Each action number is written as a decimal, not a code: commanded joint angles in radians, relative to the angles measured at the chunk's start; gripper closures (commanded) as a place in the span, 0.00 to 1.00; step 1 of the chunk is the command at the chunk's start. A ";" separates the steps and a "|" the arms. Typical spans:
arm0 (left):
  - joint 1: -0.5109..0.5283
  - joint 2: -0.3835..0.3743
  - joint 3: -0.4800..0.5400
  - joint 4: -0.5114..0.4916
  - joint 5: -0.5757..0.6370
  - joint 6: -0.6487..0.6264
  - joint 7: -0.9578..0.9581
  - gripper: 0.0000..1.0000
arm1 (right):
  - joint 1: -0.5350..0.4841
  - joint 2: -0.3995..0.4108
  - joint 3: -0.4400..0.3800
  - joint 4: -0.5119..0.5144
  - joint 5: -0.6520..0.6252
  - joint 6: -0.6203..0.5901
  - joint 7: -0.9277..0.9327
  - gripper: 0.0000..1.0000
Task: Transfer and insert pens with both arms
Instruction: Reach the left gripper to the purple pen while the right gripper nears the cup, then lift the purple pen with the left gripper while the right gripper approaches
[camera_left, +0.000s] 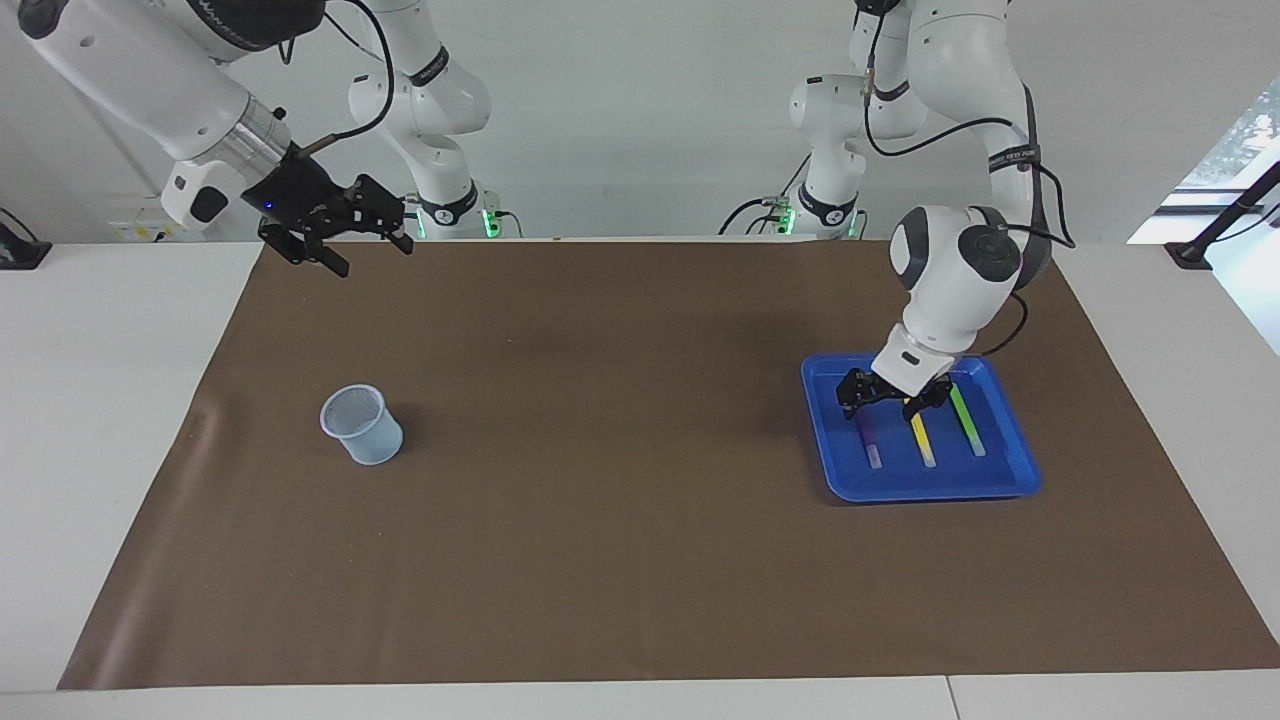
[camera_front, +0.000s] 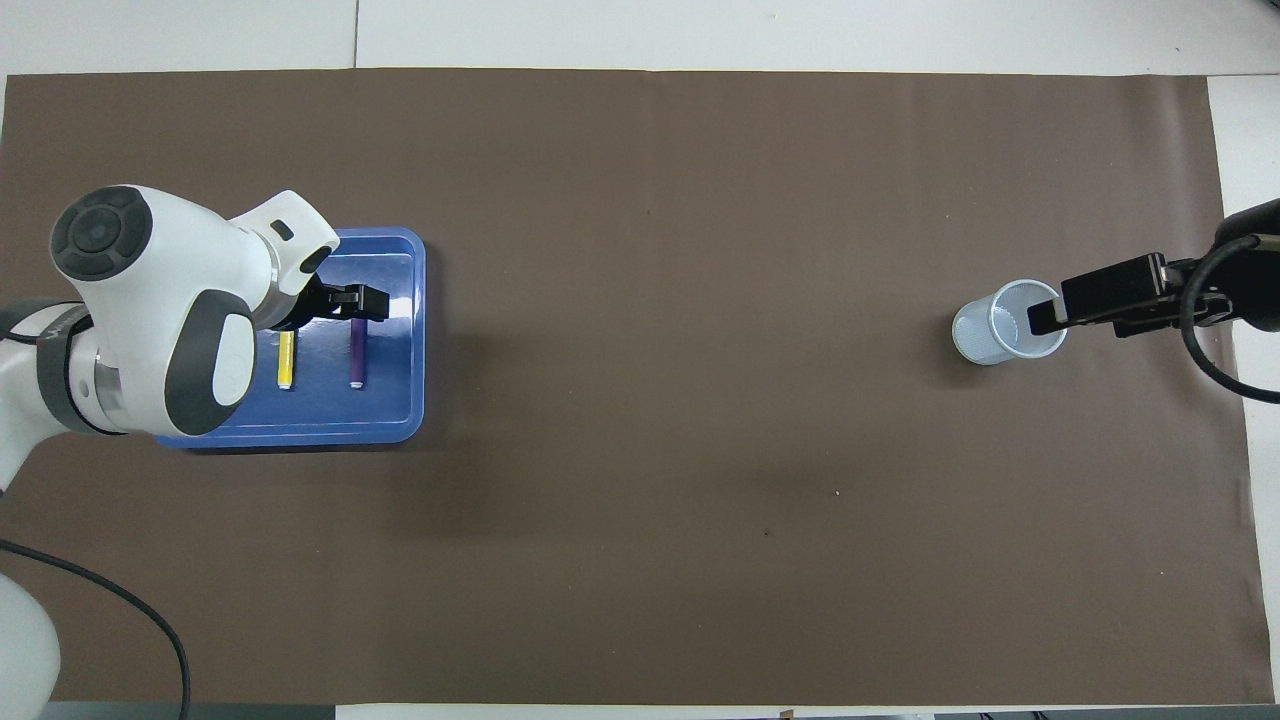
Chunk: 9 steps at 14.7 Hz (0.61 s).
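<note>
We see the left gripper (camera_left: 893, 398), jaws spread wide, low over the slim purple pen (camera_left: 868, 440) beside the yellow pen (camera_left: 922, 438) in the glossy blue tray (camera_left: 1015, 480).

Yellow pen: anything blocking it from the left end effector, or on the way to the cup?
Nothing visible. The left end effector hangs low over the blue tray, just above the purple pen, beside the yellow pen. Only bare brown mat separates tray from cup.
</note>
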 joint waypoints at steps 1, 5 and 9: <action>-0.010 0.011 0.012 -0.009 0.053 0.020 -0.020 0.10 | -0.008 -0.052 0.004 -0.086 0.073 0.032 0.006 0.00; -0.009 0.006 0.012 -0.015 0.073 -0.005 -0.023 0.54 | -0.016 -0.080 0.004 -0.146 0.126 0.070 0.006 0.00; -0.007 0.005 0.012 -0.015 0.073 -0.006 -0.025 1.00 | -0.008 -0.100 0.004 -0.197 0.175 0.120 0.031 0.00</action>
